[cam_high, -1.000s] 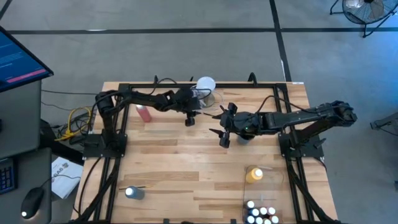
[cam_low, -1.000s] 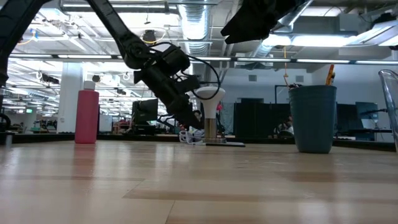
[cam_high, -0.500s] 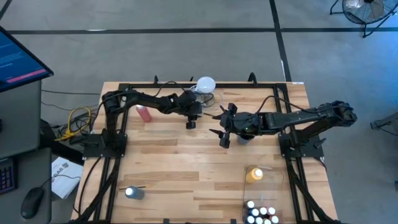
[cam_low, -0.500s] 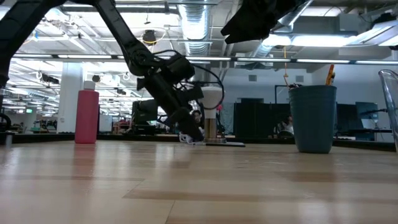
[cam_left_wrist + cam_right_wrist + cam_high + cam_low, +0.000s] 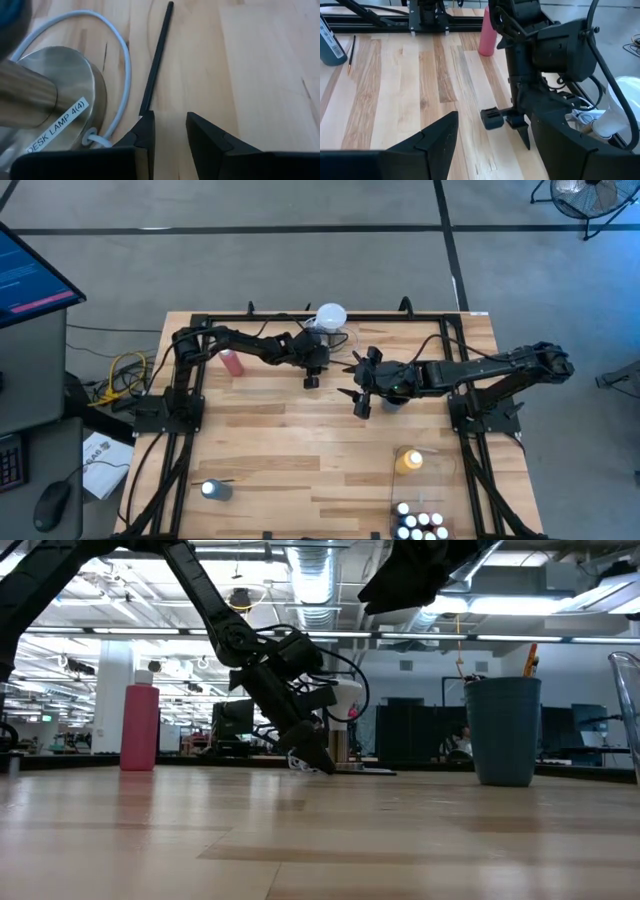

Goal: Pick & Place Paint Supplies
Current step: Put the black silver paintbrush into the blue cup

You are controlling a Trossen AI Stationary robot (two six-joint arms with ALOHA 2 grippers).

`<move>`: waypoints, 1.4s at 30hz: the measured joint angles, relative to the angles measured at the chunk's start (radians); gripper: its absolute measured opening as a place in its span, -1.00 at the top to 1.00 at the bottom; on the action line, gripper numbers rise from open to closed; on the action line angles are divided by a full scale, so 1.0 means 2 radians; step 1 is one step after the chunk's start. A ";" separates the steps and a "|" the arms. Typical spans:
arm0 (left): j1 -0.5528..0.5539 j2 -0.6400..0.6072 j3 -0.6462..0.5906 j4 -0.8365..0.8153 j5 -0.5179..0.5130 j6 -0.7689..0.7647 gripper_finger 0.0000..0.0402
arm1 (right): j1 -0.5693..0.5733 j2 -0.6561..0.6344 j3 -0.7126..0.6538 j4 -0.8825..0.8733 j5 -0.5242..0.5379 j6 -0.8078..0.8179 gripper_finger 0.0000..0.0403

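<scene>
Left pincer point(image 5: 169, 131) is low over the surface point(image 5: 300, 440) beside the lamp base point(image 5: 55, 95), fingers slightly parted and grasping nothing, with a brush point(image 5: 156, 60) lying flat just ahead of one fingertip. Right pincer point(image 5: 358, 389) hangs above mid-surface, spread wide and empty. The pink bottle point(image 5: 232, 362) stands upright near the left arm's base; the yellow bottle point(image 5: 408, 461) and white-capped bottles point(image 5: 420, 525) sit well apart on the right arm's side.

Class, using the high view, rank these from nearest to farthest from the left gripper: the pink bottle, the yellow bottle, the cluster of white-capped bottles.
From the left gripper:
1. pink bottle, far-left side by the left arm's base.
2. yellow bottle, right side, nearer the front.
3. white-capped bottles, front-right edge.
</scene>
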 joint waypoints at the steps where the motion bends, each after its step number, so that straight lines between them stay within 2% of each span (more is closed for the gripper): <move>1: 0.000 -0.003 0.000 -0.001 -0.001 0.004 0.62 | 0.000 0.000 0.000 -0.001 0.000 0.000 -0.21; 8: -0.002 -0.031 -0.001 0.024 -0.002 0.017 0.62 | -0.001 0.000 0.000 -0.005 0.000 0.000 -0.21; 21: 0.020 -0.025 0.001 0.022 0.011 0.009 0.62 | -0.004 0.000 0.000 -0.004 0.001 0.000 -0.21; 42: 0.021 -0.008 0.002 -0.002 0.017 0.000 0.62 | -0.004 0.000 0.000 -0.004 0.000 0.000 -0.21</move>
